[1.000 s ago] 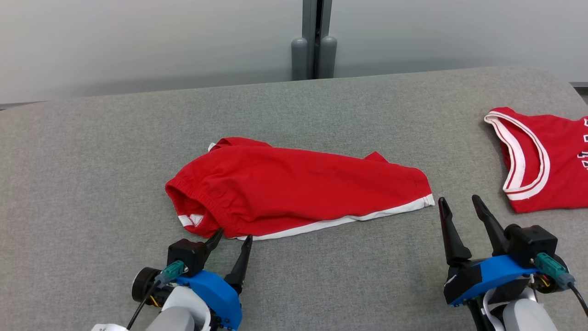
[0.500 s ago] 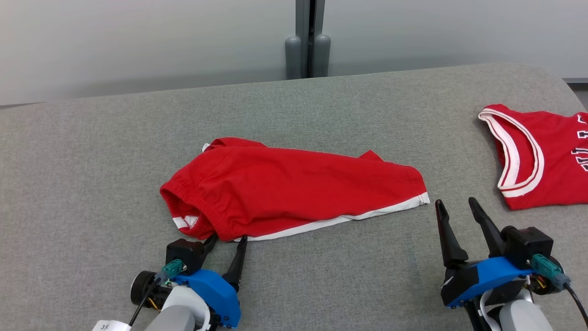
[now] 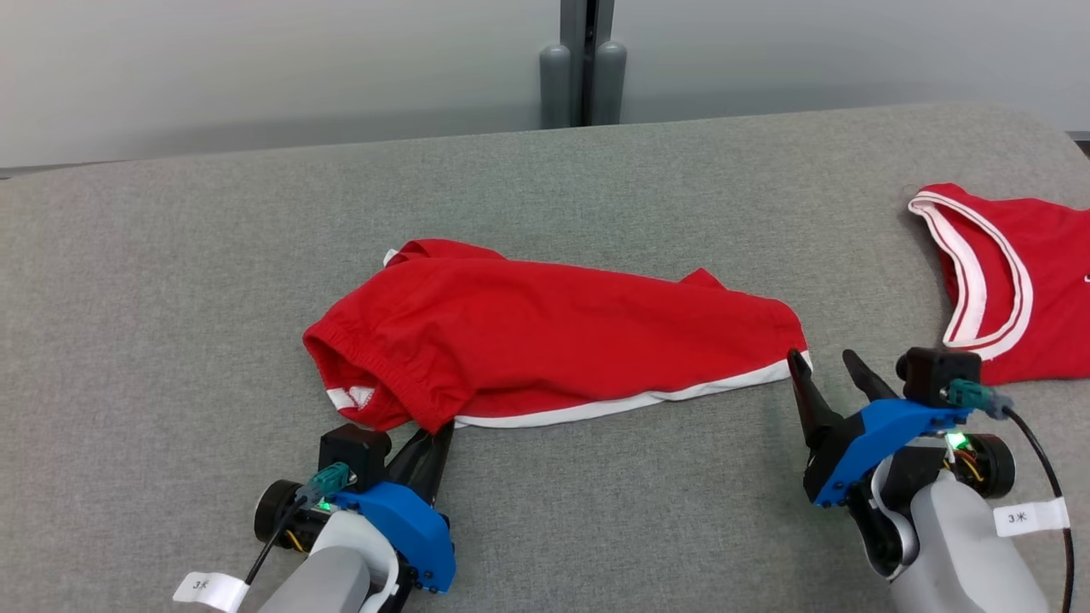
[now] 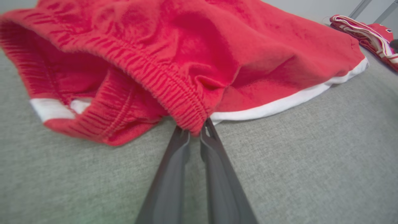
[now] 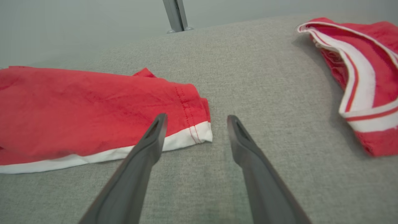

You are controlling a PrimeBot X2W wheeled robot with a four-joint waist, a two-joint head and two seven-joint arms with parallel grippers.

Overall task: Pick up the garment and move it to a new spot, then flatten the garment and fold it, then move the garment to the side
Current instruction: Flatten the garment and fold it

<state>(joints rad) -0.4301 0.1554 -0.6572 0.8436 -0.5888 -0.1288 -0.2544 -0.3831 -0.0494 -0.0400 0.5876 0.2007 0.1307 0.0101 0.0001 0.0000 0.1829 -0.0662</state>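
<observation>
- Biggest change: the left gripper [image 3: 434, 432] stood with its jaws spread at the near edge of the red shorts [image 3: 553, 340] a second ago. Now the jaws are pinched nearly together on the elastic waistband [image 4: 174, 93], with a fold of it caught between the tips.
- Smaller change: the right gripper [image 3: 823, 358] has moved in from bare table to the white-trimmed hem corner [image 5: 199, 133]. Its jaws are wide apart and hold nothing. The corner lies between them in the right wrist view; I cannot tell whether either finger touches the cloth.
- My read: one end is secured and the other lined up. Once the right jaws close, I can lift the shorts to a new spot. Flattening and folding are not yet begun.
- The shorts lie crumpled lengthwise at mid-table, waistband toward the left arm, hem toward the right.
- The head camera has shifted a little, so the framing differs.
- Room: a plain pale wall [image 3: 255, 68] behind, with a dark upright post [image 3: 583, 77] at its middle.
- The table [image 3: 170, 298] is covered in grey woven fabric.
- A red jersey [image 3: 1039, 281] with white trim lies at the right edge, well apart from the shorts.
</observation>
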